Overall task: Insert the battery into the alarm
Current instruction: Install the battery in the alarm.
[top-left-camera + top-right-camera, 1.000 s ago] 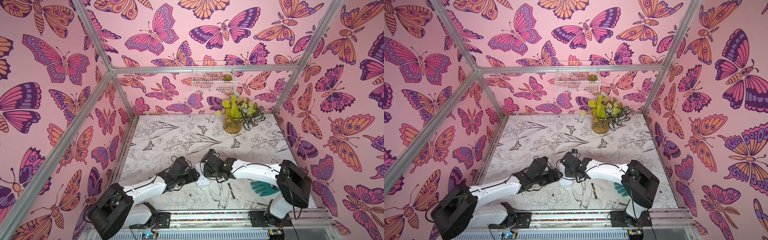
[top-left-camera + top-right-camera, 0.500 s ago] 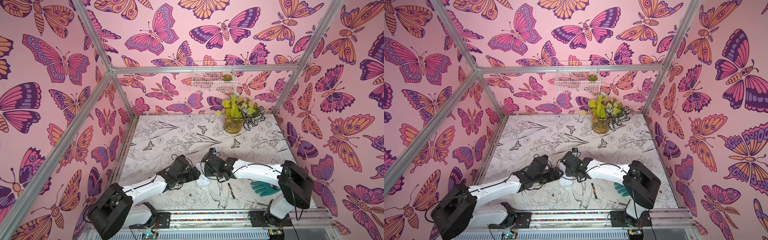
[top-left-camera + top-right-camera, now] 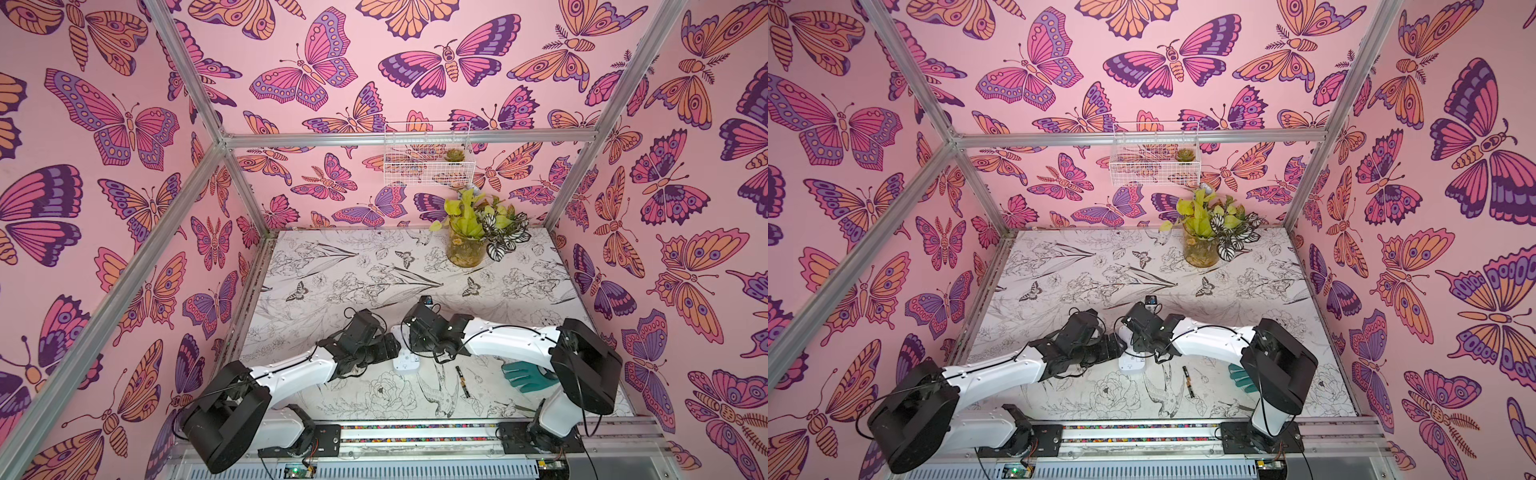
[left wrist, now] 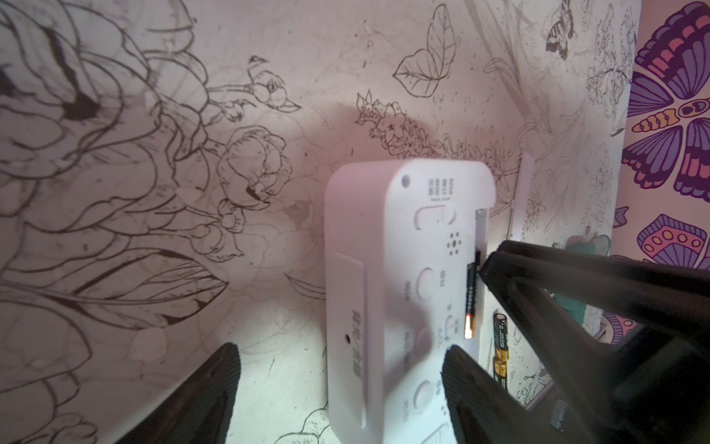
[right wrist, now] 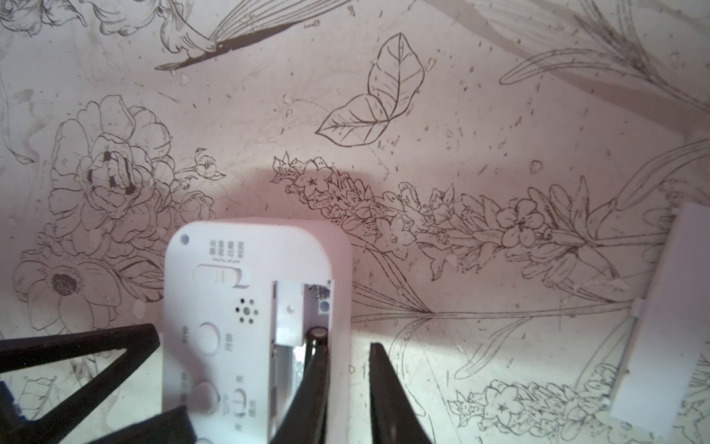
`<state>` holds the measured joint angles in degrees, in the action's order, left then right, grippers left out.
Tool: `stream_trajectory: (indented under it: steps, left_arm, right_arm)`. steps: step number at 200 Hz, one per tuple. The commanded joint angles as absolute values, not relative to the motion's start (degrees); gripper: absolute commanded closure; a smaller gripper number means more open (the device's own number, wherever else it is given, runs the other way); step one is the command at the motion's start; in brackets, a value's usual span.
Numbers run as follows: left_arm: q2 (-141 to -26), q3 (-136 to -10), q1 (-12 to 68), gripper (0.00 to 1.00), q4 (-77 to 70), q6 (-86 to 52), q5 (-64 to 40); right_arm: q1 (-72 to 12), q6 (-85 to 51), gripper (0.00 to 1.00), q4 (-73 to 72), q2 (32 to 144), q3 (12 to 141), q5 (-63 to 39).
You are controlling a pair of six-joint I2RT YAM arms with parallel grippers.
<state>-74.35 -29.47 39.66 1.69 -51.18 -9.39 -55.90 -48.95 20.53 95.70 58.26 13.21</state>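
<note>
The white alarm (image 3: 405,361) (image 4: 384,288) lies face down on the table, buttons and open battery compartment (image 5: 303,307) upward. A battery (image 4: 471,292) (image 5: 318,332) sits tilted in that compartment along the alarm's side wall. My right gripper (image 5: 344,342) (image 3: 419,349) straddles that wall. One finger rests on the battery inside, and the other stands outside with a small gap showing. My left gripper (image 4: 338,348) (image 3: 392,347) is open wide around the alarm's near end, one finger over its back, the other apart from it.
Spare batteries (image 3: 462,376) (image 4: 499,334) lie end to end on the table beside the alarm. A teal glove (image 3: 523,376) sits under the right arm. A flat white piece (image 5: 661,307) lies loose nearby. A plant jar (image 3: 467,245) stands at the back right.
The right jaws have narrowed around the battery and the alarm's wall. The left jaws opened a little wider. Both arms have stayed nearly in place.
</note>
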Motion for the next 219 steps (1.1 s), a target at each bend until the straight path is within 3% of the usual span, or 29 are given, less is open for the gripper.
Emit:
stream_trajectory:
  steps: [1, 43, 85, 120, 180, 219]
  left_arm:
    - [-73.43, -31.35, 39.18, 0.15, 3.50, -49.45, -8.26]
    - [-74.28, -33.32, 39.07, 0.15, 3.71, -48.48, -9.21]
    - [-76.47, -34.42, 39.08, 0.15, 3.58, -47.91, -10.49]
    - [-78.68, -34.28, 39.08, 0.23, 2.05, -47.29, -13.31]
    - [-81.38, -33.93, 39.07, 0.33, 1.14, -45.84, -15.05]
    - [-83.57, -34.01, 39.13, 0.36, 1.65, -42.82, -17.61]
  right_arm:
    - [-55.80, -47.17, 0.77, 21.67, 91.75, 56.58, 15.31]
    - [-57.29, -45.71, 0.68, 19.31, 87.63, 54.68, 12.53]
    - [-58.40, -45.83, 0.66, 18.32, 92.00, 56.02, 10.75]
    - [-58.53, -46.20, 0.65, 18.10, 93.98, 56.07, 10.26]
    - [-58.41, -46.45, 0.77, 18.71, 94.75, 55.81, 11.46]
    - [-58.38, -46.05, 0.77, 19.15, 95.44, 56.22, 12.71]
